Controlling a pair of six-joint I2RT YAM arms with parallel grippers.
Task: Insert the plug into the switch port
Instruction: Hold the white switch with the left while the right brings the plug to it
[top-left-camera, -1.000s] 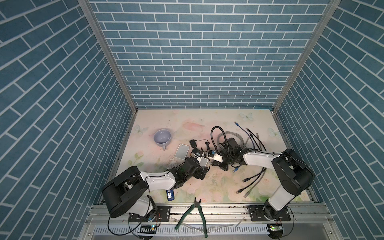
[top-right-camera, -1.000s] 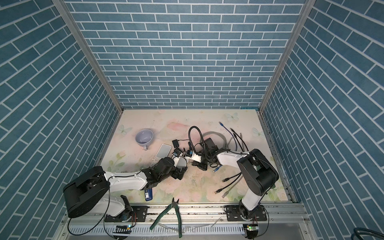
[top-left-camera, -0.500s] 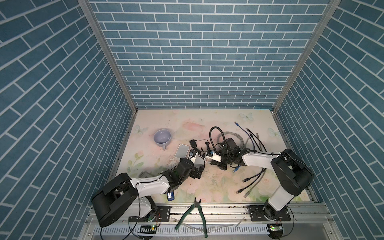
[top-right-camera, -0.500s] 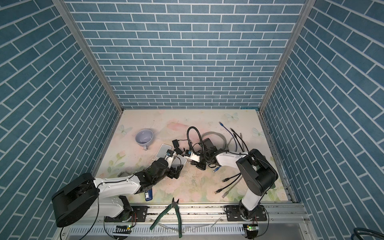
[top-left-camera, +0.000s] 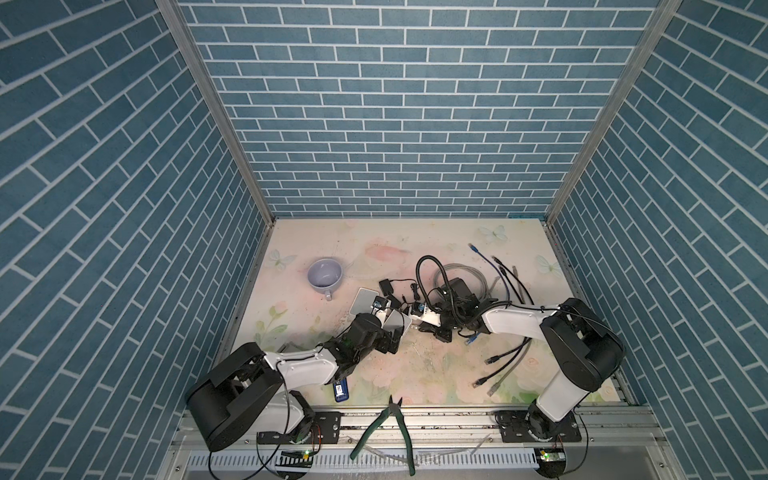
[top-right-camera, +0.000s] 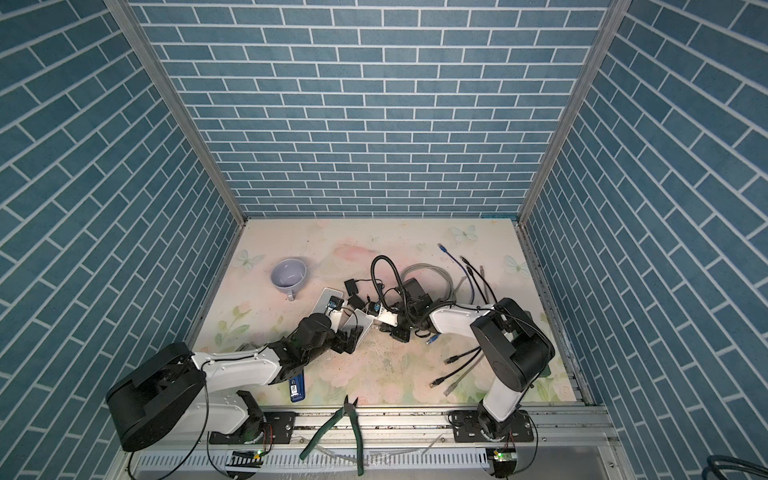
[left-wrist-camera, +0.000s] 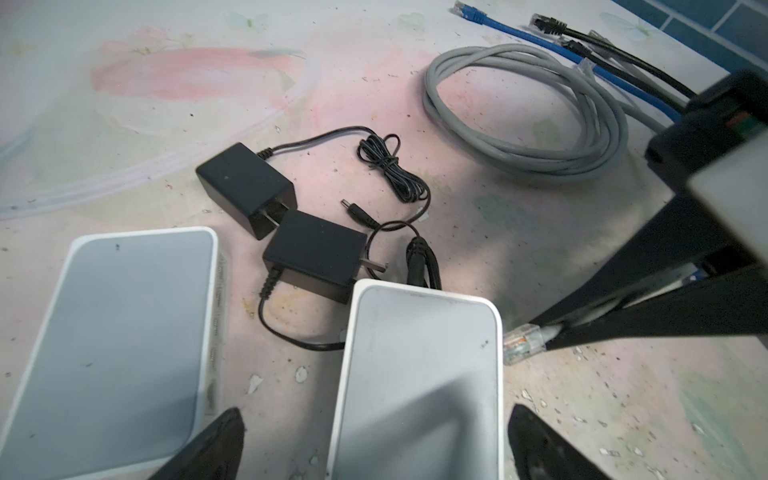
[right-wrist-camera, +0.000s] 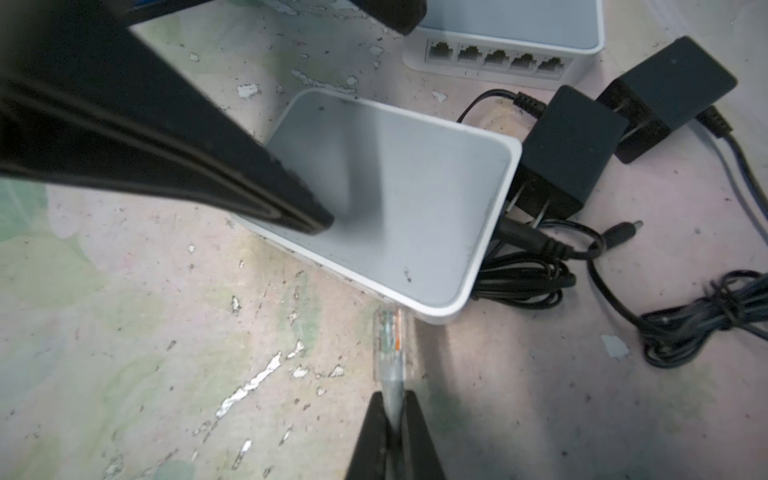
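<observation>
A white switch (left-wrist-camera: 419, 374) lies flat on the floral mat, and my left gripper (left-wrist-camera: 376, 419) stands open astride its near end, one finger on each side. In both top views this switch (top-left-camera: 394, 322) (top-right-camera: 358, 325) sits between my left gripper (top-left-camera: 395, 334) (top-right-camera: 352, 337) and my right gripper (top-left-camera: 420, 327) (top-right-camera: 384, 328). My right gripper (right-wrist-camera: 392, 399) is shut on the grey cable just behind the clear plug (right-wrist-camera: 388, 340). The plug (left-wrist-camera: 524, 343) has its tip against the switch's (right-wrist-camera: 395, 208) side near a corner. That side's ports are hidden.
A second white switch (right-wrist-camera: 498, 54) with a row of open ports lies beside the first. Two black power adapters (left-wrist-camera: 249, 187) with cords, a coiled grey cable (left-wrist-camera: 528, 112) and loose blue and black cables (top-left-camera: 503, 274) lie behind. A mug (top-left-camera: 325, 275), a blue stick (top-left-camera: 340, 388) and cutters (top-left-camera: 390, 419) are nearby.
My left arm has shifted slightly left, its open gripper settling around the switch. My right gripper has crept slightly left with the plug.
</observation>
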